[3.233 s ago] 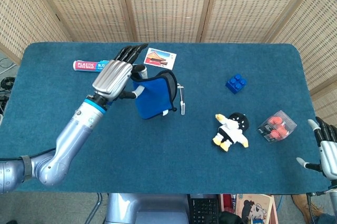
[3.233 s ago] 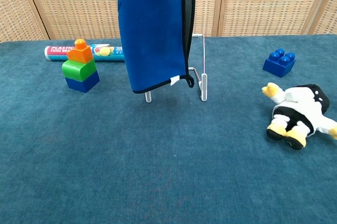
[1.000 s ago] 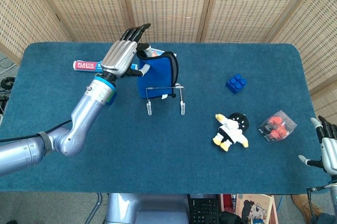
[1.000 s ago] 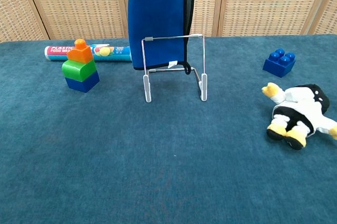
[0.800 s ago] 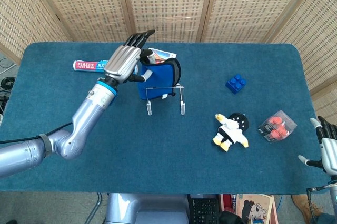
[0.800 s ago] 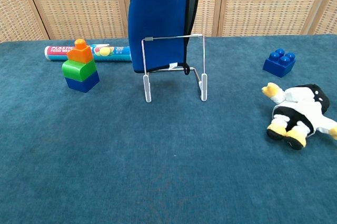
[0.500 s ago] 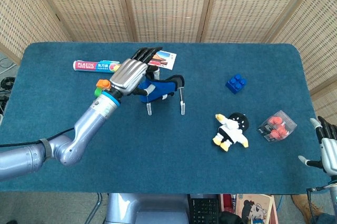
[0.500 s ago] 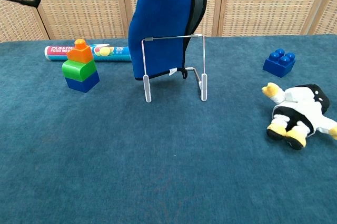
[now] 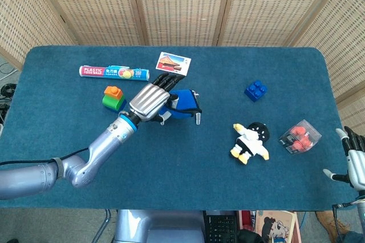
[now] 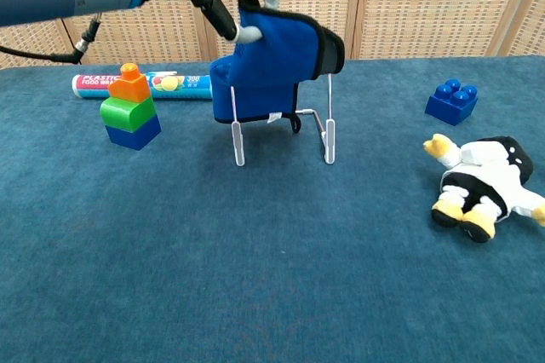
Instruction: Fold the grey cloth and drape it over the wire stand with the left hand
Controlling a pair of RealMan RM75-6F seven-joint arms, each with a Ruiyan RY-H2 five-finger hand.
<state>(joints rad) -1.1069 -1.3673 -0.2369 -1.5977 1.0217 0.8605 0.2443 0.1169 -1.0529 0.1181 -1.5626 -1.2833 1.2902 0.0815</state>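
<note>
1. Over the middle of the counter [image 9: 68, 152], the left hand [image 9: 150, 101] reaches above the wire stand [image 10: 328, 137], its fingers [image 10: 215, 7] pinching the top edge of the cloth [image 10: 272, 73].
2. The cloth shows blue with dark trim; it lies over the stand's top bar, hanging down the far side with a fold bulging toward the right.
3. Just left of the stand sits a block stack [image 10: 130, 109]: orange on green on blue.
4. Behind it lies a roll box [image 9: 113, 72] printed "PLASTIC FOOD WRAP"; the chest view also shows "300" near its end.
5. A picture card [image 9: 173, 62] lies near the far edge.
6. Well to the right are a blue brick [image 9: 256, 90], a plush doll [image 9: 250, 142] and a clear box of red pieces [image 9: 300, 137].
7. The right hand [image 9: 354, 166] rests at the counter's right corner, fingers apart, holding nothing.
</note>
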